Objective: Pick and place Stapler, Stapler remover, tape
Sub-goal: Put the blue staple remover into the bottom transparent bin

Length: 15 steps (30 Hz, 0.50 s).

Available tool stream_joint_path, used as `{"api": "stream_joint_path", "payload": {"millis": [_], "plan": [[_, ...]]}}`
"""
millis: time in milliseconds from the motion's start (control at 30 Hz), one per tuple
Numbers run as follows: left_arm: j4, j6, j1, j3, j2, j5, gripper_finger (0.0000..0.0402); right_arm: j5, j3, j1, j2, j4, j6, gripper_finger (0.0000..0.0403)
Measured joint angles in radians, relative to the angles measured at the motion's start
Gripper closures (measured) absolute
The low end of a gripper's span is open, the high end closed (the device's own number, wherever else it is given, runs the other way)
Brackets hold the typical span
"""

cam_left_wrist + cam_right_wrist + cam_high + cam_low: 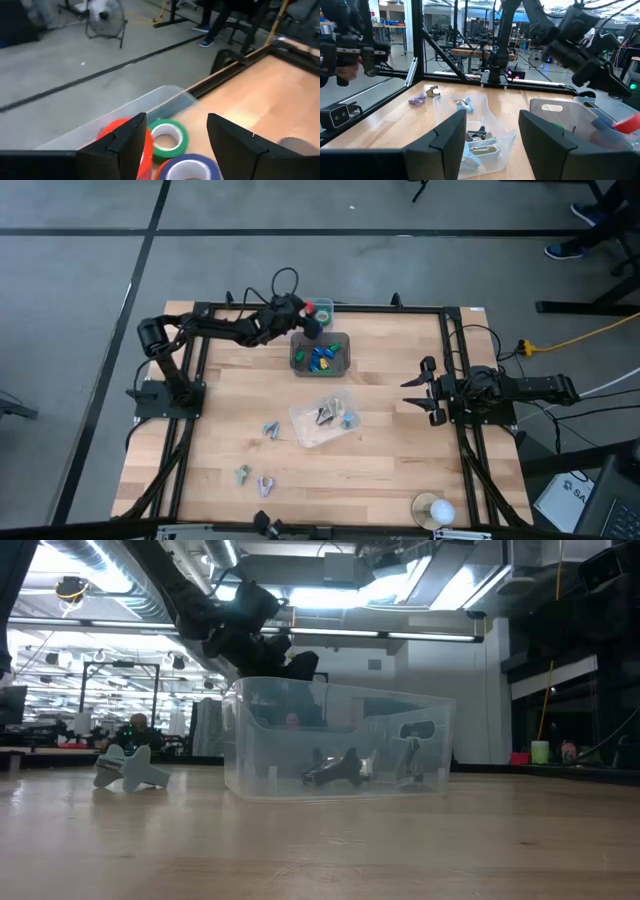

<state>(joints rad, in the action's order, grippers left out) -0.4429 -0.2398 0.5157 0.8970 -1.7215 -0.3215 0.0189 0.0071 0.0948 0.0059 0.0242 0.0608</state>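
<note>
Three rolls of tape lie together inside a small clear bin (165, 95) at the far edge of the counter (390, 450): a red roll (120, 127), a green roll (170, 139) with a pale core, and a blue roll (189, 167), the green touching both others. Directly above them hangs the left hand (175, 145), its two dark fingers half open with nothing between them. In the overhead view this hand (312, 323) sits over the back rim, beside a grey bin (320, 355) holding small blue, green and yellow pieces.

Nearer the middle of the counter stands a clear tub (325, 420) containing dark and pale metal tools, probably staple removers, though they are too small to name surely. A few loose pale pieces (255, 478) lie apart on the wood toward the near left.

At the right edge of the counter the right hand (425, 390) waits well away from the bins, fingers parted and holding nothing. A white ball-like object (436, 510) rests at the near right corner.
</note>
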Motion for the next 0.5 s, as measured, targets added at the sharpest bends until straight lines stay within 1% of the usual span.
{"api": "stream_joint_path", "payload": {"millis": [233, 333, 500], "plan": [[0.03, 0.097, -0.06, 0.0, 0.087, 0.01, 0.0194, 0.0, 0.0, 0.0, 0.0, 0.0, 0.0, 0.0215], [0.1, 0.128, -0.095, 0.0, 0.148, 0.01, 0.0194, 0.0, 0.0, 0.0, 0.0, 0.0, 0.0, 0.0215], [0.245, 0.133, -0.166, 0.0, 0.254, 0.01, 0.0194, 0.0, 0.0, 0.0, 0.0, 0.0, 0.0, 0.0215]]}}
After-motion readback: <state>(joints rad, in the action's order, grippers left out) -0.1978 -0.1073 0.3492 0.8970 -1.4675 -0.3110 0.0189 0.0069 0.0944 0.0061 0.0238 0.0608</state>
